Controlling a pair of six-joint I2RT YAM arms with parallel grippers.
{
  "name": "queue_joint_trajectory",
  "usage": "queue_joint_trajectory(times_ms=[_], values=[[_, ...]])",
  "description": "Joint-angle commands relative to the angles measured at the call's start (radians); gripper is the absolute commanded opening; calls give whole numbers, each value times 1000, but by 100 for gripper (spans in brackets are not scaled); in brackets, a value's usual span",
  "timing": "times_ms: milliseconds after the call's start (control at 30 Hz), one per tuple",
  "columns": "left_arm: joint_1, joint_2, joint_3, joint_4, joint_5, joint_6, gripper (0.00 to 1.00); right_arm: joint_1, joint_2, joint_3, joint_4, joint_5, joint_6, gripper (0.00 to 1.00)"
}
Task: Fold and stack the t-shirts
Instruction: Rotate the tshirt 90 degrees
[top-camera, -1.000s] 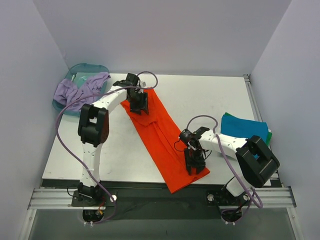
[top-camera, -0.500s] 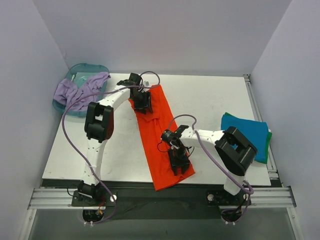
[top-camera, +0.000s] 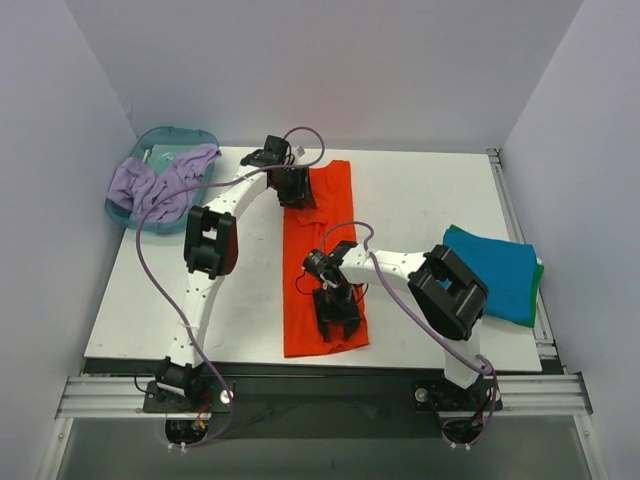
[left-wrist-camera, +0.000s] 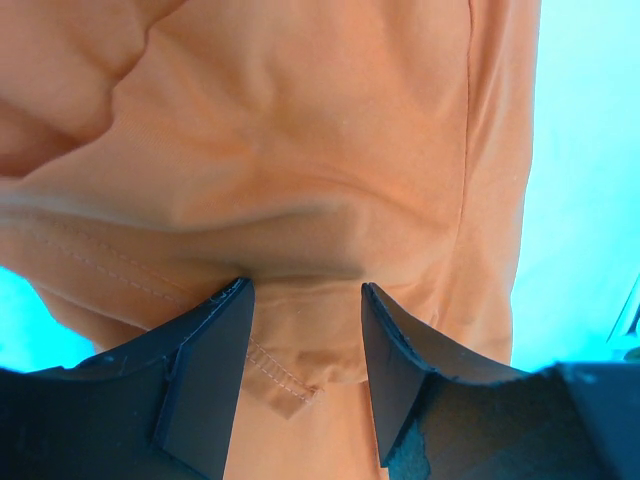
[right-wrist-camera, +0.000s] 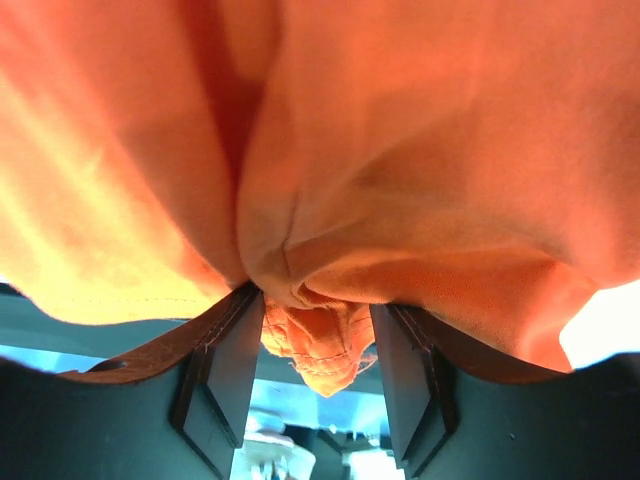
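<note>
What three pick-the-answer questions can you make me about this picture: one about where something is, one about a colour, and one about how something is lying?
1. Where is the purple cloth?
A) in the teal basin
B) on the floor
C) on a shelf

2. What colour is the folded shirt lying on top at the right?
A) yellow
B) teal-blue
C) black

3. How does the orange-red shirt lie?
A) rolled into a ball
B) hanging from a hook
C) folded into a long strip, flat on the table

Answers:
1 A: the purple cloth spills over the basin at the far left corner.
2 B: the folded shirt shows teal-blue from above.
3 C: the orange-red shirt runs as one long narrow band down the middle of the table.
</note>
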Motion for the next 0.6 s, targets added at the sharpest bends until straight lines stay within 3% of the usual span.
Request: queue_joint_trajectory(times_ms=[0, 200, 333, 567], values=[[18, 67, 30, 62, -60, -11, 58, 10, 23, 58, 53, 20, 19, 48], [6, -36, -38, 160, -90, -30, 58, 31, -96, 72, 31, 87, 69, 52], [-2, -192, -142, 228, -120, -34, 59, 35, -208, 6, 26, 133, 86, 55], [-2, -381, -206, 127, -161, -4, 61, -4, -360, -112, 13, 198, 75, 56]])
